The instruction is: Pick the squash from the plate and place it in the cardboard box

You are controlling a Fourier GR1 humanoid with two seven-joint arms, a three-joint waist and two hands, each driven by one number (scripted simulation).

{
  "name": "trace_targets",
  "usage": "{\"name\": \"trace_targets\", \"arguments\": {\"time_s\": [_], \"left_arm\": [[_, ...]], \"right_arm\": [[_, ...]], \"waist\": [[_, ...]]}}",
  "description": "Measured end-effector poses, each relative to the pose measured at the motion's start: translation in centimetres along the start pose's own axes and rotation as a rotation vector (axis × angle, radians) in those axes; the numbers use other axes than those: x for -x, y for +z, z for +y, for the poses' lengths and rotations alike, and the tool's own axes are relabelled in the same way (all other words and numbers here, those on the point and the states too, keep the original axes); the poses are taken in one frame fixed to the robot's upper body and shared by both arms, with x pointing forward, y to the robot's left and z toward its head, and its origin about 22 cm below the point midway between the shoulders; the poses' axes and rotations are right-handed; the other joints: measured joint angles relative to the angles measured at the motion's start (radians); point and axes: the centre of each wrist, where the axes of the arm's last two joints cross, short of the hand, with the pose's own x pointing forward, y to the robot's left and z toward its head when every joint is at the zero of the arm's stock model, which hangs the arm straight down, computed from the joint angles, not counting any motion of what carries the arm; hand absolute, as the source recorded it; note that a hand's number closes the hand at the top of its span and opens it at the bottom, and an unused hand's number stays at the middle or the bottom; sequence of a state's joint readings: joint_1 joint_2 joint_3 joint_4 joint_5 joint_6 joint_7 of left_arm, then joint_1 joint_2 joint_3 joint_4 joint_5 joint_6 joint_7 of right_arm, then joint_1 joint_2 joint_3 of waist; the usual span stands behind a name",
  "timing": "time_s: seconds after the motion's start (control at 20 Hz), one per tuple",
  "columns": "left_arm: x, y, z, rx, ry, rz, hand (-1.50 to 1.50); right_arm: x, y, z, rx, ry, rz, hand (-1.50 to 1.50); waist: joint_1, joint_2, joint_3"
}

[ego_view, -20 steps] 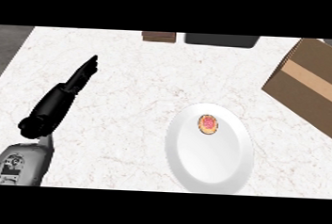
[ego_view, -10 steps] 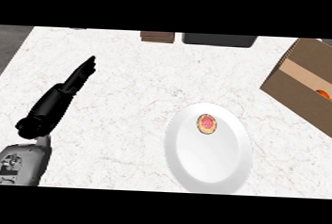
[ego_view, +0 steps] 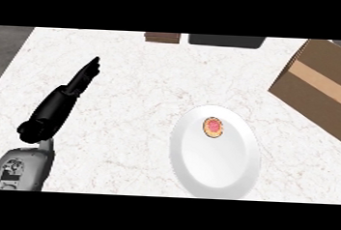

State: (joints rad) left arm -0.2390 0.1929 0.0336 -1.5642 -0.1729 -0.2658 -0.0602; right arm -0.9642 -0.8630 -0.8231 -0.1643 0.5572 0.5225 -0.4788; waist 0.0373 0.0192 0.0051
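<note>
Left hand [ego_view: 69,90]: lying at frame left, fingers straight, holding nothing.
Squash [ego_view: 213,127]: in the box, out of sight.
Box [ego_view: 318,87]: standing at upper right.

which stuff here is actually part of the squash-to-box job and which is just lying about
Job:
squash, in the box, out of sight
white plate
cardboard box, at the right edge
left hand, open, over the counter

Lying about:
brown block, far edge
black object, beside it
</note>
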Motion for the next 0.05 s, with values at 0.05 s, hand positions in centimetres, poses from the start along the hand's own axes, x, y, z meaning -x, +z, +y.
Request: {"name": "trace_targets", "arguments": {"time_s": [0.05], "left_arm": [[0.04,0.04,0.03,0.004,0.0,-0.003,0.0]], "right_arm": [[-0.2,0.31,-0.6,0.026,-0.026,0.001,-1.5]], "waist": [[0.003,0.002,0.0]]}}
